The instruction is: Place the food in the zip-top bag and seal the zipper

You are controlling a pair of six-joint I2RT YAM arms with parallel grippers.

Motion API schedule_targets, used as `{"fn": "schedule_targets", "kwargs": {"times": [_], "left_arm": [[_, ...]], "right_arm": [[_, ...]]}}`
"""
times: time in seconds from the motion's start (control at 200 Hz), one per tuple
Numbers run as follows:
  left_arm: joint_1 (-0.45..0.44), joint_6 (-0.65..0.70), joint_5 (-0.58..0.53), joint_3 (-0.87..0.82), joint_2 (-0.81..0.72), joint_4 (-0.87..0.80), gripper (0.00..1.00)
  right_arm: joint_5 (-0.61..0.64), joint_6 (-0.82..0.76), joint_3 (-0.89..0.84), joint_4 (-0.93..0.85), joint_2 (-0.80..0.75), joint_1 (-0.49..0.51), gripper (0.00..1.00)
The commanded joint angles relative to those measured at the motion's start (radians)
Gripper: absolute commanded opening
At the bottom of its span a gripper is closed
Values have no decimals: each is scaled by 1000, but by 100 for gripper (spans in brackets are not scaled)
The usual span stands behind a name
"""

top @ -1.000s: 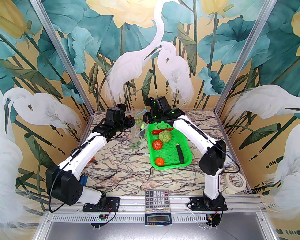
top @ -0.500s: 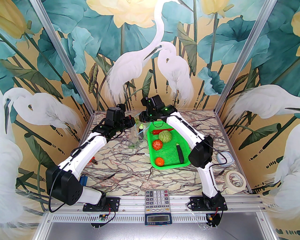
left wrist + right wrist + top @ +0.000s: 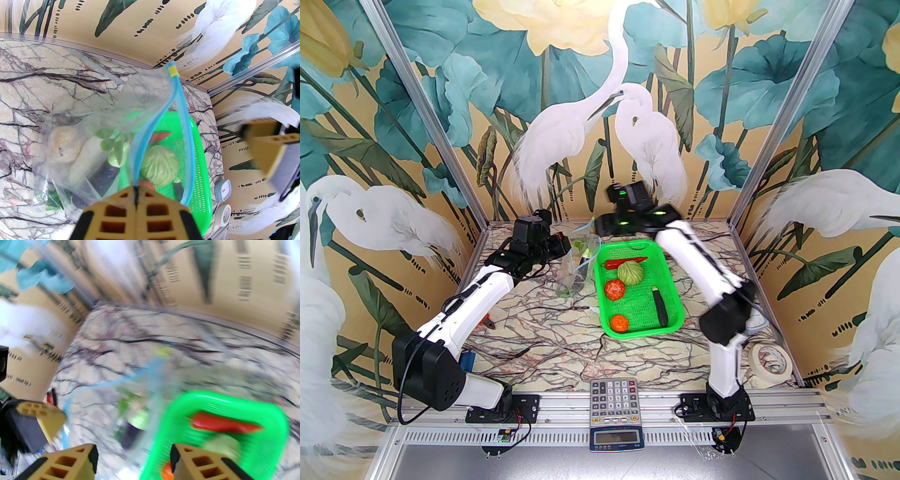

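Note:
The zip-top bag (image 3: 575, 266) hangs upright left of the green basket (image 3: 670, 300). My left gripper (image 3: 136, 191) is shut on its light-blue zipper (image 3: 184, 131), whose mouth gapes open. In the bag lie a pale bulb (image 3: 62, 145), napa cabbage (image 3: 88, 157) and a dark eggplant (image 3: 105, 174). The basket holds a red chili (image 3: 626, 261), green cabbage (image 3: 630, 273), two tomatoes (image 3: 615, 289) and a dark long piece (image 3: 660, 307). My right gripper (image 3: 133, 459) is open and empty, blurred, above the basket's far-left corner (image 3: 600, 226), right of the bag.
A calculator (image 3: 613, 396) lies at the near edge between the arm bases. A tape roll (image 3: 770, 360) and a small blue-white box (image 3: 223, 189) sit right of the basket. Red-handled pliers (image 3: 487, 322) lie beside the left arm. Patterned walls close in the back and sides.
The right gripper opened over the bag mouth, then swung up and to the right, away from it. A dark eggplant now sits in the bag. The left gripper kept its hold.

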Motion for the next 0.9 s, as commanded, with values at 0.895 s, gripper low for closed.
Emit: {"fn": "schedule_targets", "kwargs": {"times": [0.895], "left_arm": [[8,138,54,69,26,-124,8]], "right_arm": [[-70,396,-624,157,1,64,80]]}}
